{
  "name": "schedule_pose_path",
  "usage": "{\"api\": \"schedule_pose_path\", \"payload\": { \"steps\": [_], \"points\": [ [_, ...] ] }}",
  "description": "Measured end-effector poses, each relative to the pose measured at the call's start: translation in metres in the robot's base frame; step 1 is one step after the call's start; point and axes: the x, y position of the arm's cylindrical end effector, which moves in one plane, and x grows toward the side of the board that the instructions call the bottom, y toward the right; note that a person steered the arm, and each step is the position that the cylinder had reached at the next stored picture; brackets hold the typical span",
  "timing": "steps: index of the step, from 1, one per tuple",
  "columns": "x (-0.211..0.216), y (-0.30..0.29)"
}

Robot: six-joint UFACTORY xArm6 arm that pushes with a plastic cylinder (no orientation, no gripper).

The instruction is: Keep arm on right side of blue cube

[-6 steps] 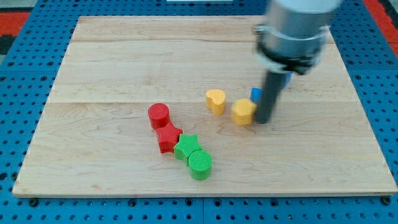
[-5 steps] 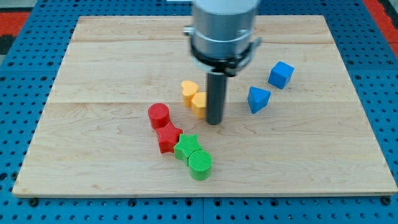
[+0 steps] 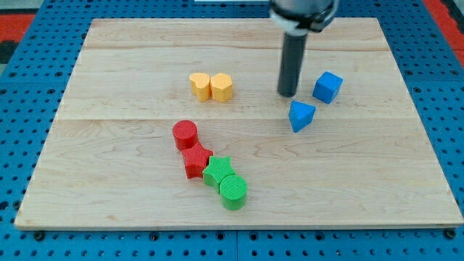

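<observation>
The blue cube [image 3: 328, 86] sits on the wooden board toward the view's right. My tip [image 3: 288, 94] is down on the board just to the cube's left, with a small gap between them. A second blue block, wedge-shaped [image 3: 301, 115], lies just below and to the right of my tip. The dark rod rises from the tip to the view's top edge.
Two yellow blocks [image 3: 212, 86] touch side by side left of my tip. A red cylinder [image 3: 185, 134], red star [image 3: 196, 160], green star [image 3: 218, 171] and green cylinder [image 3: 233, 192] form a diagonal chain at lower centre. The board's right edge [image 3: 420, 109] lies beyond the cube.
My tip has moved up and to the right, from beside the yellow blocks to just left of the blue cube. The two yellow blocks now lie further up and left, side by side.
</observation>
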Motion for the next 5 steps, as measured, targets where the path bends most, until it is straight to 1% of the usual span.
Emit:
{"api": "schedule_pose_path", "payload": {
  "steps": [1, 2, 3, 4, 5],
  "points": [
    [-0.048, 0.007],
    [-0.037, 0.12],
    [0.016, 0.137],
    [0.031, 0.104],
    [0.013, 0.041]
  ]
}}
